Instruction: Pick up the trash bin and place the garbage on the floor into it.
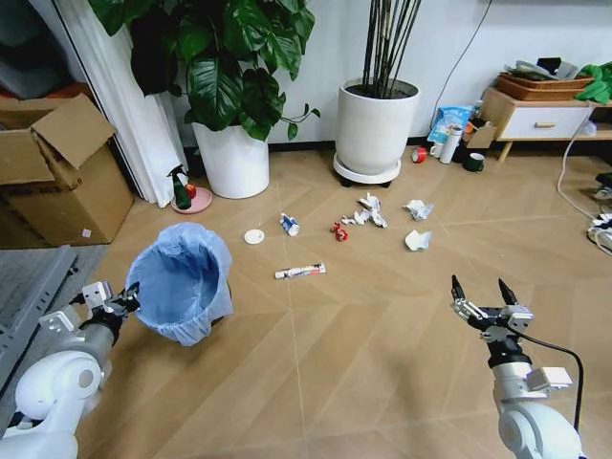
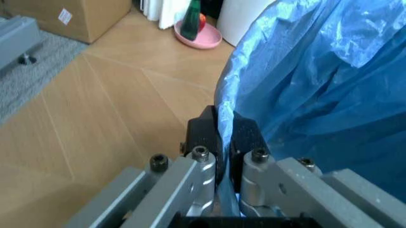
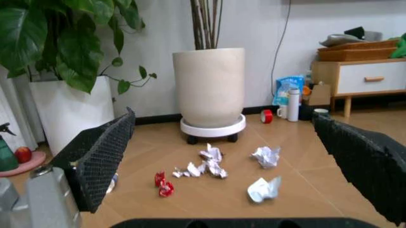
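One small round trash bin (image 1: pixel 182 284) lined with crinkly light-blue plastic hangs at the near left above the light brown herringbone wooden floor (image 1: pixel 363 344). The left gripper (image 1: pixel 122 302) pinches the bag-covered rim on the bin's left side, its two dark fingers (image 2: pixel 204 133) closed tight on the blue plastic. The right gripper (image 1: pixel 483 296) hovers at the near right with its two mesh-padded fingers (image 3: pixel 101 156) spread wide, holding nothing.

Farther off, the garbage lies scattered: one white round lid (image 1: pixel 253 236), one small blue-white bottle (image 1: pixel 289 225), one red crushed wrapper (image 1: pixel 339 230), one flat white-red tube (image 1: pixel 300 272), and three crumpled white paper wads (image 1: pixel 370 210). Bare floor stretches between the litter and the right gripper. Two large white plant pots (image 1: pixel 377 124) stand along the far wall.
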{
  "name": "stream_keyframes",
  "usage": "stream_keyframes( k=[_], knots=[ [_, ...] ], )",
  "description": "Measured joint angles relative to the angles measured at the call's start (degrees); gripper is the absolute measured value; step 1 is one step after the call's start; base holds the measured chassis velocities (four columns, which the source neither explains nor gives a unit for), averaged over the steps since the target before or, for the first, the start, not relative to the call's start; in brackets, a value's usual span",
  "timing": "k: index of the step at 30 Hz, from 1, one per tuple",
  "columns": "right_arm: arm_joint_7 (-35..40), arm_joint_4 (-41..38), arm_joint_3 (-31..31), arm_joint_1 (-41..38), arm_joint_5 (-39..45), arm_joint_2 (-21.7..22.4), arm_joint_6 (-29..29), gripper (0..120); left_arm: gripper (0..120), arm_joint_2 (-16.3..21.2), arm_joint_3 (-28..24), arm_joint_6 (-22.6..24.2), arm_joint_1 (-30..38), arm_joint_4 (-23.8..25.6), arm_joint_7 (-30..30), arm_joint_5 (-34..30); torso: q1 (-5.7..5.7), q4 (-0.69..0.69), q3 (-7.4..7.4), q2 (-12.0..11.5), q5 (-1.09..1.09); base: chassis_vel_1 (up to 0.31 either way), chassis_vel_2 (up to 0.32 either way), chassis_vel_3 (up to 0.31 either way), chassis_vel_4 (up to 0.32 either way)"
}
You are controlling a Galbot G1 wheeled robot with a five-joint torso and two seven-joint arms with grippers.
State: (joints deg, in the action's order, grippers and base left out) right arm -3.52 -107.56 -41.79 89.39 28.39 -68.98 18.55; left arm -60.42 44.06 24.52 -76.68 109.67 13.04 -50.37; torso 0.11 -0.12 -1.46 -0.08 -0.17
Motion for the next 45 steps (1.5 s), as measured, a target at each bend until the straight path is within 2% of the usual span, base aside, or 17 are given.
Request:
stream_keyframes(
  k=[28,45],
  knots=[
    [-0.2,0.0,0.0,-0.4,-0.3,0.0,0.2,100,0,-0.3,0.1,-0.2,0.2,-0.1,0.0,0.1,0.0,-0.02,0.0,0.0,-0.01,-0.07,0.274,0.073,-0.278],
    [-1.7,2.4,2.2,-1.7,-0.7,0.3,1.7,100,0,-0.3,-0.2,-0.5,0.9,-1.2,-0.2,0.3,0.0,-0.01,0.0,0.0,-0.02,-0.097,0.278,0.095,-0.28]
  ],
)
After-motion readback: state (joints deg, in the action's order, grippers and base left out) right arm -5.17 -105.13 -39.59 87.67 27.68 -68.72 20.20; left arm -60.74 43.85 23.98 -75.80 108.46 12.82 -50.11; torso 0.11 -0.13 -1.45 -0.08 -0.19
